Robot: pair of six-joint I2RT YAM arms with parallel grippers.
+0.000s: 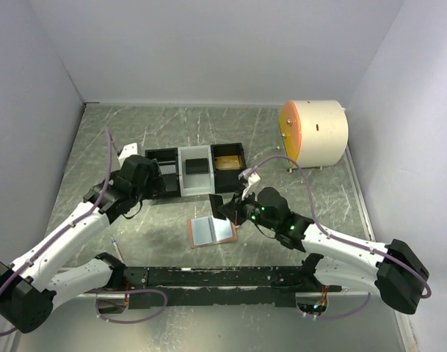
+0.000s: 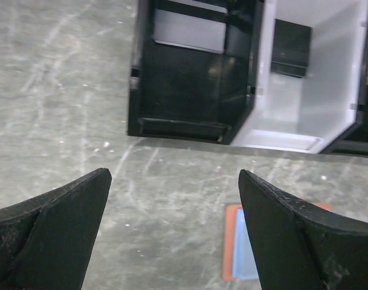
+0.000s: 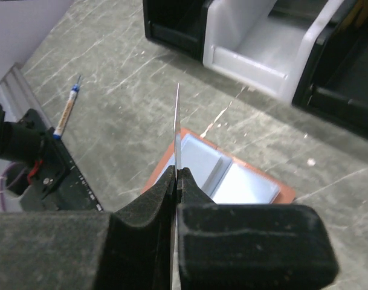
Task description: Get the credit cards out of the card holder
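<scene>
Overhead, wallet: your wallet [image 1: 211,231] lies open and flat on the table [image 1: 230,125], pale panels up, just in front of the tray [image 1: 180,183].
Overhead, tray: three compartments sit side by side, and a dark card [image 1: 198,166] lies in the white middle one.
Overhead, left gripper [image 1: 161,186]: it sits at the tray's near left corner, off to the left of the wallet.
Overhead, right gripper [image 1: 223,208]: it hangs over the wallet's far right corner.
Left wrist, jaws: yours stand wide apart with nothing between them and mostly bare table below.
Left wrist, ahead: you see a pale card [image 2: 190,33] at the back of the black compartment. The dark card is in the white compartment next to it. A corner of the wallet shows beside the right finger.
Right wrist, jaws: yours are pinched together on a thin card [image 3: 177,133], held upright and edge-on to the camera, above the open wallet.
Right wrist, surroundings: a pen [image 3: 66,112] lies on the table to the left, and the tray is beyond the wallet.
</scene>
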